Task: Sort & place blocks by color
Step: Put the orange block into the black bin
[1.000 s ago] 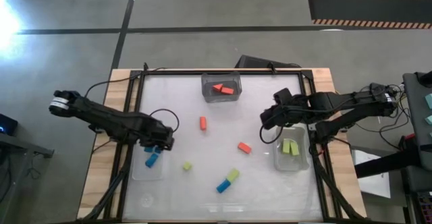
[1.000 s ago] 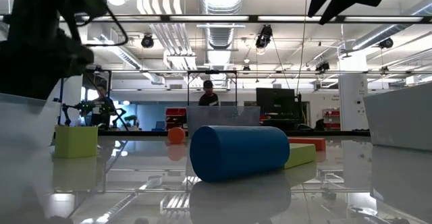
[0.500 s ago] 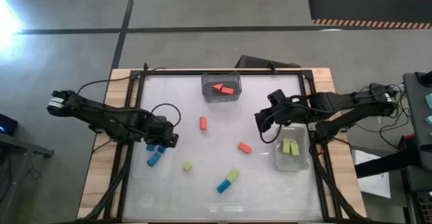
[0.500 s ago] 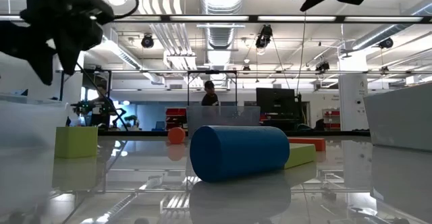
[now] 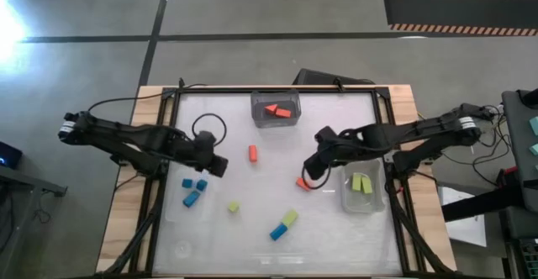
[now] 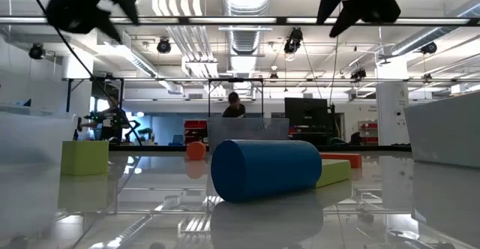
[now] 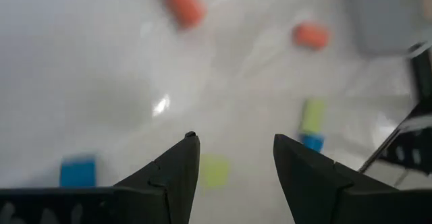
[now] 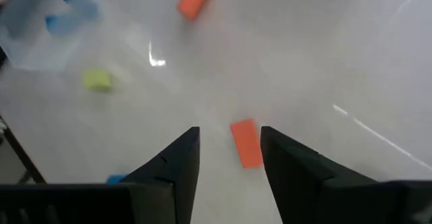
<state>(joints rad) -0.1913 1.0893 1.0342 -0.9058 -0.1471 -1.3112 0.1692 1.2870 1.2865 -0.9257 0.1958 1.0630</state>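
Both grippers hang open above the table and touch nothing. My left gripper (image 5: 216, 164) (image 7: 233, 150) is to the right of the left clear bin (image 5: 172, 207), which holds blue blocks (image 5: 194, 190). My right gripper (image 5: 310, 170) (image 8: 229, 140) hovers over an orange-red block (image 8: 246, 143) (image 5: 303, 182) lying flat on the table, its fingers either side of it and above it. Another orange-red block (image 5: 252, 153) (image 7: 181, 1), a small yellow-green one (image 5: 233, 205) (image 7: 214, 170), and a blue (image 5: 276, 232) and yellow-green (image 5: 290, 218) pair lie loose on the table.
The far clear bin (image 5: 256, 121) holds orange-red blocks (image 5: 277, 110). The right clear bin (image 5: 346, 202) holds yellow-green blocks (image 5: 361, 183). In the low view the blue block (image 6: 266, 168) fills the foreground. A black frame (image 5: 172, 98) borders the white table top. A person (image 6: 234, 106) stands in the room behind.
My left gripper has risen from above the left bin and moved toward the table's right and far side. My right gripper has moved from beside the right bin toward the table's left and near side, ending over the orange-red block.
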